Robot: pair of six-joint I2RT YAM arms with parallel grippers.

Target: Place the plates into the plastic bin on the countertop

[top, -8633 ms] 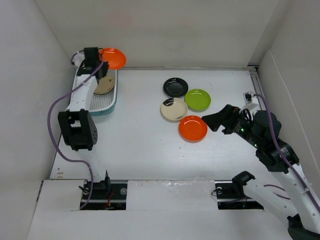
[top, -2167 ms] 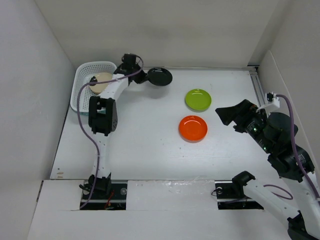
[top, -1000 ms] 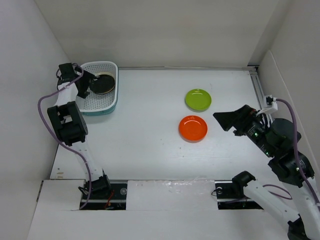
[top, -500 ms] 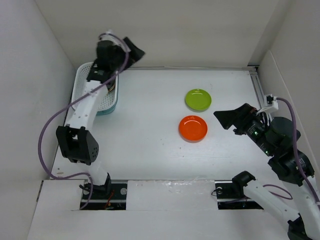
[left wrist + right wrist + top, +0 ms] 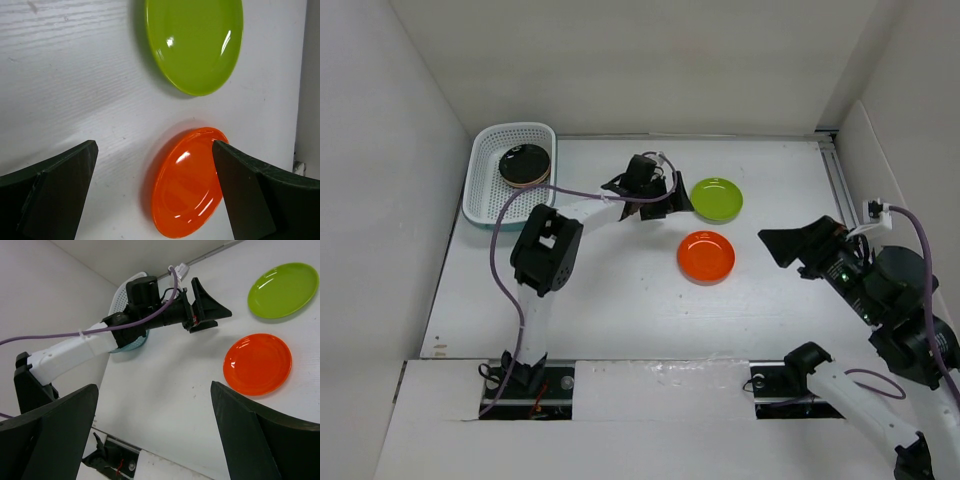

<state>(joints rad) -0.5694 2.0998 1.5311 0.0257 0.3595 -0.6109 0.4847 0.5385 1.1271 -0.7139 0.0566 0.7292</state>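
At the far left corner of the desk [image 5: 620, 300] stood the plastic bin [image 5: 480, 192], holding a stack of plates with a black plate [image 5: 526, 162] uppermost. The plates beneath it could not be told apart. The left end effector [image 5: 668, 198] lay well to the right of the bin, low over the desk, just beside the left rim of the lime green plate [image 5: 716, 198] but not touching it. Its jaws were spread wide and held nothing. In the left wrist view they framed bare desk and the orange plate [image 5: 187, 185], with the green plate beyond. The orange plate rested flat, near the green one but apart from it, on the side closer to the arm bases. Further right, the right end effector [image 5: 154, 387] hovered above the desk, clear of both plates, its jaws parted wide and empty
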